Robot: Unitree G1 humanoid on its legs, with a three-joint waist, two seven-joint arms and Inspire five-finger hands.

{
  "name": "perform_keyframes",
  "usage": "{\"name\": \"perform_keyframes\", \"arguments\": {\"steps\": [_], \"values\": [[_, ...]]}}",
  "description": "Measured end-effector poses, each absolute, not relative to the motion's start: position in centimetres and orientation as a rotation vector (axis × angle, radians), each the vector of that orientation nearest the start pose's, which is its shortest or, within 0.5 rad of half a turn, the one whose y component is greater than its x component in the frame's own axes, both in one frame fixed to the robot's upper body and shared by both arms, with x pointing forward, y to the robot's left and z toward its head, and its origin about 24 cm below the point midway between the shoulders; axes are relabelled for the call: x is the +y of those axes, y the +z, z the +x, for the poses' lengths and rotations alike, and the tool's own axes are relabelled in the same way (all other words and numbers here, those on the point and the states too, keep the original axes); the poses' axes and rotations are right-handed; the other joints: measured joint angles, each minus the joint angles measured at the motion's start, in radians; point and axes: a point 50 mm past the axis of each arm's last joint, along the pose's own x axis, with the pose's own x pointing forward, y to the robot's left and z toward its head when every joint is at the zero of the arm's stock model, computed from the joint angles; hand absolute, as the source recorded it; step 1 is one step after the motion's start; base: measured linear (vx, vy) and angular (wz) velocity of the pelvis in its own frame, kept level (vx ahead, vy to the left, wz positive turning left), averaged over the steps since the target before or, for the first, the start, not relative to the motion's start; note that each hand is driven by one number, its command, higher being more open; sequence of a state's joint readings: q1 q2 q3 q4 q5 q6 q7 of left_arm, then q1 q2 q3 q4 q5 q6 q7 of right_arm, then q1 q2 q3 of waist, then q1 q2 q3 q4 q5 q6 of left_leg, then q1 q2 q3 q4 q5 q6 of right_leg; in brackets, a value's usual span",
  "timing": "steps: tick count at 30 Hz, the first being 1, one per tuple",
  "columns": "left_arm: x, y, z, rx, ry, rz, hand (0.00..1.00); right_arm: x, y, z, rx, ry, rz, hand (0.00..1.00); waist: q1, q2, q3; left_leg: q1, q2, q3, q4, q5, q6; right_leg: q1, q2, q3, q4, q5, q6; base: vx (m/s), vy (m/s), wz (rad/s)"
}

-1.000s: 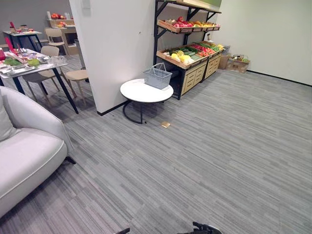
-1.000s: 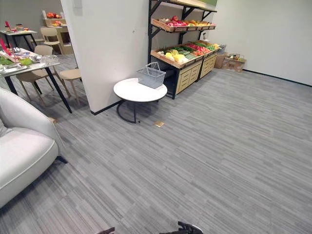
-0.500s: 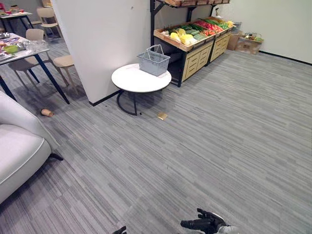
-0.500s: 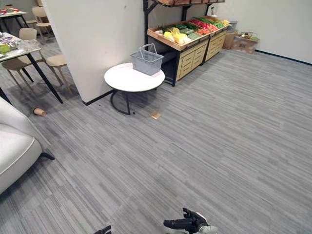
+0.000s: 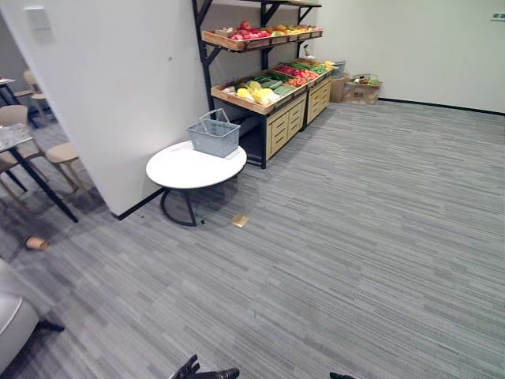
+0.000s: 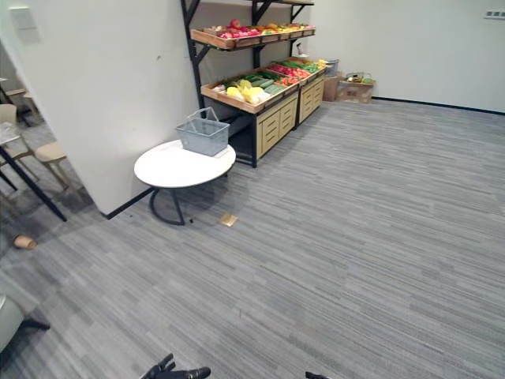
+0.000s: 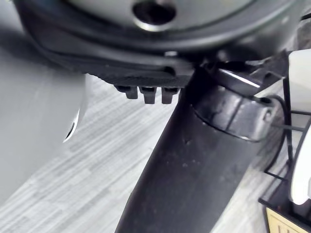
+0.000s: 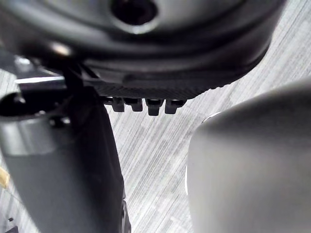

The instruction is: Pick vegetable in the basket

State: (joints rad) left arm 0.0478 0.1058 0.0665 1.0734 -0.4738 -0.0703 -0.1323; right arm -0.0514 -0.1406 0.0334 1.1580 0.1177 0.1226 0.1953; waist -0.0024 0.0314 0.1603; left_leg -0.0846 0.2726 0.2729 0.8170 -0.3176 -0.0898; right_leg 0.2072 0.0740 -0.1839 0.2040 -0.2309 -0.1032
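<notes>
Distance is the whole matter at this stage: the grey wire basket (image 5: 213, 142) stands on the far side of the round white counter (image 5: 177, 170), well apart from the robot, and the vegetables (image 5: 254, 94) lie in the wooden crates of the shelf (image 5: 237, 102) just beside that counter, against the wall. Whether anything lies in the basket I cannot tell from here. The left hand (image 5: 207, 372) hangs low at the near edge of the eye views with its fingers loosely spread and nothing in them. The right hand (image 8: 194, 53) is also low at the robot's side, and I cannot tell how it is set. The step in hand looks like the approach, so doing it well probably means walking up to stand square to the gap between counter and shelf, close enough that one arm can reach the lower crate and then the basket without leaning. A small tan scrap (image 5: 240, 220) lies on the floor near the counter's foot and is best stepped around. Both hands should be kept down until the robot is standing steadily in place.
</notes>
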Motion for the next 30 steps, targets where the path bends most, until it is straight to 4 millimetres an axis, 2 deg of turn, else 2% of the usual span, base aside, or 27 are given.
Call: {"name": "perform_keyframes", "arguments": {"steps": [1,2,3,4,5,6,7,8,9,10,11,13,15,17,18,19,20,21,22,23,24,25,27,28,30], "values": [[19.7,-15.5,11.2,0.954,0.276,-0.417,1.00,-18.9,-16.2,11.5,1.221,0.052,0.096,1.00,0.000,-0.007,0.004,-0.016,-0.026,-0.001,-0.062,-0.004,0.001,0.013,-0.012,0.009,-0.007,0.000,0.000,0.25,0.106,-0.49],[19.7,-15.4,11.6,0.934,0.272,-0.423,1.00,-18.7,-16.2,11.5,1.217,0.049,0.108,1.00,0.003,-0.019,0.010,-0.055,-0.085,-0.015,-0.193,0.004,0.004,0.030,-0.044,0.027,-0.023,-0.001,0.002,0.24,0.135,-0.51],[19.5,-15.2,11.9,0.917,0.259,-0.425,1.00,-18.6,-16.2,11.6,1.210,0.045,0.116,1.00,0.005,-0.026,0.016,-0.099,-0.138,-0.040,-0.336,0.048,0.006,0.040,-0.073,0.041,-0.036,-0.001,0.009,0.25,0.146,-0.52],[19.4,-15.2,12.0,0.913,0.253,-0.428,1.00,-18.6,-16.2,11.6,1.207,0.045,0.116,1.00,0.008,-0.026,0.016,-0.116,-0.161,-0.061,-0.426,0.094,0.006,0.044,-0.084,0.050,-0.045,-0.001,0.012,0.28,0.160,-0.51],[19.3,-15.2,12.0,0.910,0.249,-0.431,1.00,-18.5,-16.2,11.6,1.204,0.046,0.117,1.00,0.012,-0.020,0.018,-0.145,-0.179,-0.108,-0.588,0.191,0.000,0.057,-0.091,0.071,-0.066,-0.002,0.022,0.31,0.184,-0.56],[19.3,-15.2,12.0,0.908,0.253,-0.430,1.00,-18.5,-16.3,11.4,1.202,0.050,0.114,1.00,0.026,-0.011,0.018,-0.177,-0.165,-0.131,-0.627,0.277,-0.025,0.076,-0.083,0.094,-0.093,-0.007,0.038,0.41,0.244,-0.58],[19.3,-15.3,11.9,0.913,0.258,-0.428,1.00,-18.5,-16.3,11.3,1.202,0.049,0.114,1.00,0.032,-0.012,0.019,-0.179,-0.160,-0.126,-0.616,0.329,-0.022,0.086,-0.082,0.109,-0.101,-0.012,0.048,0.36,0.219,-0.49],[19.6,-15.4,11.7,0.924,0.275,-0.415,1.00,-18.1,-16.3,11.3,1.196,0.057,0.117,1.00,0.032,-0.023,0.024,-0.169,-0.162,-0.113,-0.615,0.390,0.011,0.096,-0.092,0.117,-0.107,-0.010,0.062,0.37,0.218,-0.24],[19.9,-15.4,11.8,0.928,0.279,-0.404,1.00,-17.8,-16.3,11.5,1.185,0.062,0.121,1.00,0.028,-0.037,0.031,-0.165,-0.166,-0.107,-0.614,0.393,0.018,0.097,-0.100,0.116,-0.104,0.000,0.079,0.34,0.199,-0.17],[20.6,-15.4,11.7,0.942,0.297,-0.390,1.00,-17.3,-16.3,11.7,1.176,0.082,0.112,1.00,0.027,-0.061,0.036,-0.152,-0.175,-0.087,-0.608,0.404,0.081,0.090,-0.120,0.119,-0.077,0.029,0.124,0.39,0.222,-0.11],[21.0,-15.4,11.5,0.956,0.305,-0.381,1.00,-17.1,-16.3,11.7,1.175,0.091,0.109,1.00,0.027,-0.076,0.035,-0.132,-0.184,-0.069,-0.611,0.395,0.094,0.090,-0.136,0.126,-0.054,0.041,0.142,0.31,0.178,-0.15],[21.3,-15.5,11.0,0.973,0.318,-0.380,1.00,-16.9,-16.4,11.5,1.183,0.088,0.118,1.00,0.028,-0.093,0.026,-0.082,-0.213,-0.031,-0.623,0.374,0.114,0.092,-0.173,0.133,-0.006,0.066,0.157,0.31,0.192,-0.16],[21.2,-15.6,10.9,0.978,0.308,-0.377,1.00,-16.8,-16.4,11.4,1.189,0.090,0.117,1.00,0.029,-0.096,0.021,-0.042,-0.240,-0.006,-0.622,0.340,0.126,0.090,-0.206,0.135,0.056,0.083,0.166,0.30,0.215,-0.16],[21.0,-15.7,10.6,0.991,0.295,-0.372,1.00,-16.9,-16.5,11.1,1.193,0.072,0.151,1.00,0.026,-0.104,-0.002,-0.022,-0.278,-0.003,-0.622,0.293,0.141,0.035,-0.242,0.131,0.193,0.085,0.164,0.28,0.217,0.00],[21.0,-15.7,10.6,0.994,0.283,-0.365,1.00,-17.0,-16.5,11.1,1.192,0.051,0.178,1.00,0.025,-0.111,-0.011,-0.013,-0.296,-0.006,-0.622,0.273,0.149,-0.003,-0.261,0.129,0.279,0.094,0.173,0.33,0.208,0.19],[21.2,-15.7,10.4,1.001,0.275,-0.350,1.00,-17.3,-16.4,11.2,1.182,0.015,0.212,1.00,0.022,-0.123,-0.018,0.007,-0.318,-0.012,-0.625,0.253,0.157,-0.052,-0.291,0.120,0.405,0.132,0.176,0.34,0.165,0.26],[21.2,-15.8,10.2,1.007,0.280,-0.350,1.00,-17.6,-16.4,11.3,1.173,-0.014,0.232,1.00,0.018,-0.127,-0.022,0.040,-0.335,-0.023,-0.637,0.231,0.167,-0.099,-0.326,0.090,0.533,0.217,0.179,0.35,0.143,0.26],[21.2,-15.8,10.1,1.009,0.282,-0.351,1.00,-17.8,-16.3,11.3,1.169,-0.024,0.230,1.00,0.016,-0.121,-0.022,0.059,-0.340,-0.030,-0.646,0.222,0.173,-0.120,-0.343,0.076,0.590,0.264,0.179,0.31,0.091,0.19],[21.2,-15.8,10.1,1.009,0.282,-0.350,1.00,-18.1,-16.2,11.6,1.147,-0.050,0.239,1.00,0.015,-0.118,-0.021,0.096,-0.348,-0.036,-0.656,0.205,0.178,-0.174,-0.374,0.056,0.723,0.234,0.159,0.25,0.069,0.11],[21.2,-15.9,9.8,1.017,0.287,-0.349,1.00,-18.3,-16.1,11.7,1.134,-0.066,0.250,1.00,0.014,-0.118,-0.021,0.116,-0.350,-0.039,-0.661,0.202,0.180,-0.195,-0.387,0.040,0.775,0.197,0.156,0.30,0.088,0.07],[21.1,-15.9,9.7,1.022,0.284,-0.344,1.00,-18.6,-16.0,11.9,1.118,-0.096,0.265,1.00,0.012,-0.111,-0.019,0.177,-0.346,-0.044,-0.691,0.200,0.181,-0.240,-0.400,-0.007,0.832,0.109,0.157,0.27,0.074,0.04],[21.0,-15.9,9.7,1.024,0.281,-0.342,1.00,-18.7,-16.0,12.0,1.110,-0.102,0.267,1.00,0.010,-0.106,-0.018,0.202,-0.341,-0.046,-0.705,0.200,0.181,-0.252,-0.395,-0.025,0.827,0.078,0.157,0.29,0.063,0.04],[20.4,-16.1,9.6,1.038,0.257,-0.340,1.00,-19.0,-15.6,12.7,1.062,-0.110,0.268,1.00,-0.006,-0.081,-0.008,0.275,-0.306,-0.062,-0.744,0.174,0.167,-0.319,-0.345,-0.064,0.711,-0.022,0.150,0.24,-0.002,0.02],[20.3,-16.1,9.6,1.043,0.257,-0.346,1.00,-19.1,-15.5,12.8,1.053,-0.110,0.266,1.00,-0.008,-0.073,-0.009,0.284,-0.294,-0.063,-0.743,0.163,0.163,-0.341,-0.327,-0.068,0.661,-0.033,0.149,0.18,-0.072,-0.01],[19.9,-16.2,9.5,1.050,0.248,-0.357,1.00,-19.2,-15.3,13.1,1.028,-0.104,0.259,1.00,-0.013,-0.056,-0.009,0.291,-0.249,-0.071,-0.726,0.118,0.142,-0.396,-0.267,-0.077,0.447,-0.023,0.160,0.13,-0.116,0.05]]}}
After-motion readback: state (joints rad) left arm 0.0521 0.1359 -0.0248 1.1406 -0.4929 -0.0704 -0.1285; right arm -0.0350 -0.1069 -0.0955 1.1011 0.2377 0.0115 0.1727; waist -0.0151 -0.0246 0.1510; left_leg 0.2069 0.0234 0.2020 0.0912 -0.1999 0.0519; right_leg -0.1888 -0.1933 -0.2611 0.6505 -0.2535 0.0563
